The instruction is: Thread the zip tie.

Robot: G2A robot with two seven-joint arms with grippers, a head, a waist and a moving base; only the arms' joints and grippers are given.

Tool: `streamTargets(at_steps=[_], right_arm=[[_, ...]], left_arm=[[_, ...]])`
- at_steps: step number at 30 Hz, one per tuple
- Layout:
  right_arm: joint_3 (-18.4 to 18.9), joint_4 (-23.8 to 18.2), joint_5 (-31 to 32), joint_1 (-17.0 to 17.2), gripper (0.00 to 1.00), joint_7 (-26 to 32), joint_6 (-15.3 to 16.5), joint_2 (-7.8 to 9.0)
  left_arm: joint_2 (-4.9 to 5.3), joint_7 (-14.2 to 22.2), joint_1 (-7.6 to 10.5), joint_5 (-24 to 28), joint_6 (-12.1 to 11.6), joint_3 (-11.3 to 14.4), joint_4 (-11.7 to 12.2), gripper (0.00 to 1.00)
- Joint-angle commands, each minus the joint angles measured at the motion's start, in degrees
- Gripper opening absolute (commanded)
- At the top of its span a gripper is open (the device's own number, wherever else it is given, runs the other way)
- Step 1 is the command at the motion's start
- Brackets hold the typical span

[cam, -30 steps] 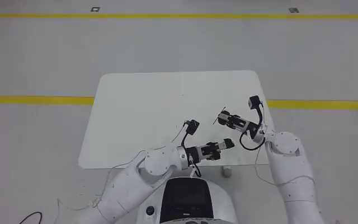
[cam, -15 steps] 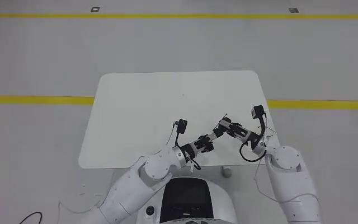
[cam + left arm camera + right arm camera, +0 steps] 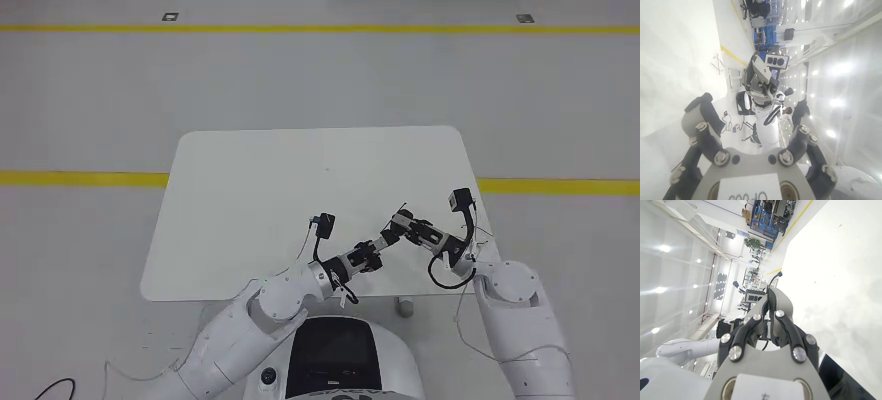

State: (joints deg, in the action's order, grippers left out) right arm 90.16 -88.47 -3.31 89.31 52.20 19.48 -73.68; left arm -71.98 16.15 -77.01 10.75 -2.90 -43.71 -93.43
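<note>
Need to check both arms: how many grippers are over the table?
2: left gripper and right gripper, tips close together over the table, toward its near right side.

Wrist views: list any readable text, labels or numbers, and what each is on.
Left wrist label, on the base of the left end effector: upside-down dark characters, cut by the frame edge; not reliably readable.
Right wrist label, on the base of the right end effector: one dark mark, cut off; unreadable.
Wall sign in the room behind: too small to read.
Nothing can be quoted with confidence.
</note>
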Motion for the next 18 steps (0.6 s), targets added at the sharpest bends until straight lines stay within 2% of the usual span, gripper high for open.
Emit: streamTargets(at_steps=[1, 14, 18], right_arm=[[0.00, 0.00, 0.00, 0.00, 0.00, 0.00, 0.00, 0.00], [-0.07, -0.01, -0.12, 0.04, 0.00, -0.17, -0.06, -0.01], [-0.31, -0.70, -3.80, 1.28, 0.00, 2.89, 0.00, 0.33]], left_arm=[[0.00, 0.00, 0.00, 0.00, 0.00, 0.00, 0.00, 1.00], [0.00, 0.00, 0.00, 0.00, 0.00, 0.00, 0.00, 1.00], [0.00, 0.00, 0.00, 0.00, 0.00, 0.00, 0.00, 1.00]])
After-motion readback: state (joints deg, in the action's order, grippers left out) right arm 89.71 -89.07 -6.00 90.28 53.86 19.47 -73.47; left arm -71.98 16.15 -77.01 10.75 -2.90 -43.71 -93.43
